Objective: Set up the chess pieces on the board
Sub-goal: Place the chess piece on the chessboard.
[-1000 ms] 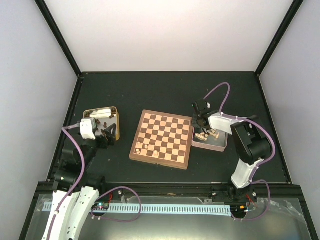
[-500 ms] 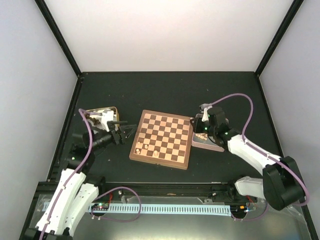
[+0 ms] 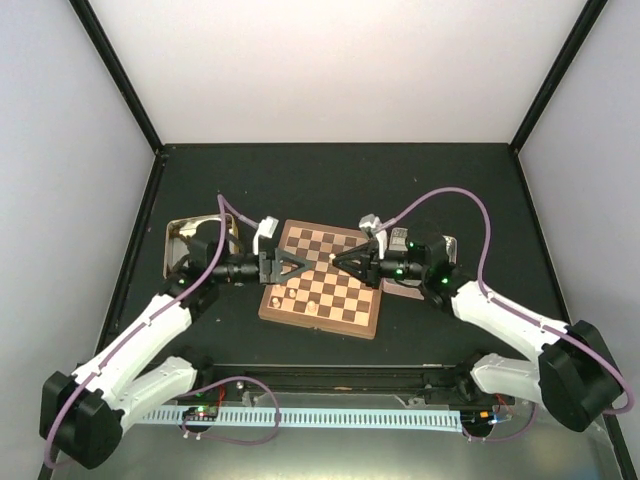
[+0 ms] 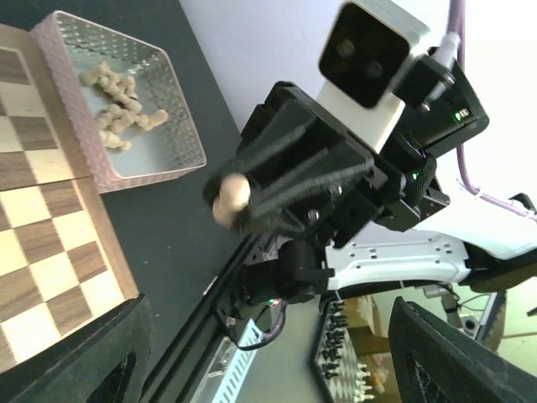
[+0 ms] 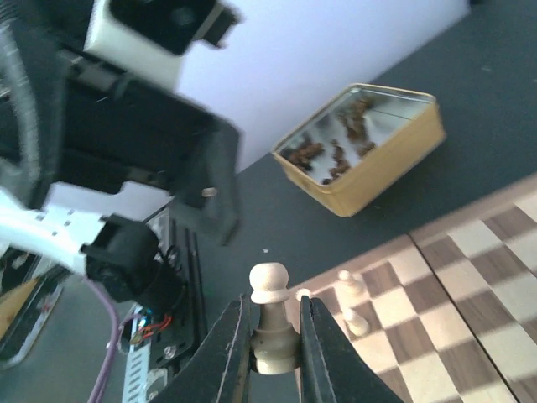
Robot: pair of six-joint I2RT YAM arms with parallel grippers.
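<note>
The board (image 3: pixel 340 292) lies in the middle of the dark surface (image 3: pixel 330 190). Both arms reach in over it from either side, tips facing each other above its far half.

The right end effector (image 3: pixel 340 261) is pressed onto a pale pawn (image 5: pixel 270 323), pinching its body just below the head between the two fingers (image 5: pixel 237 336). The pawn stands upright in the grip, its round head above the fingertips, held clear of the board. The left wrist view shows it as a pale blur at the tips.

The left end effector (image 3: pixel 300 266) is spread wide with nothing between its jaws. It points at the pawn from the board's left, close to it but apart.

A few pale pieces (image 3: pixel 292 296) stand on squares at the board's near left corner.

A gold tin (image 5: pixel 394 172) sits just off the board's left side with dark pieces (image 5: pixel 336 151) loose inside. A pink tin (image 4: pixel 151 175) sits just off the board's right side, and pale pieces (image 4: pixel 117 109) lie heaped in it.
</note>
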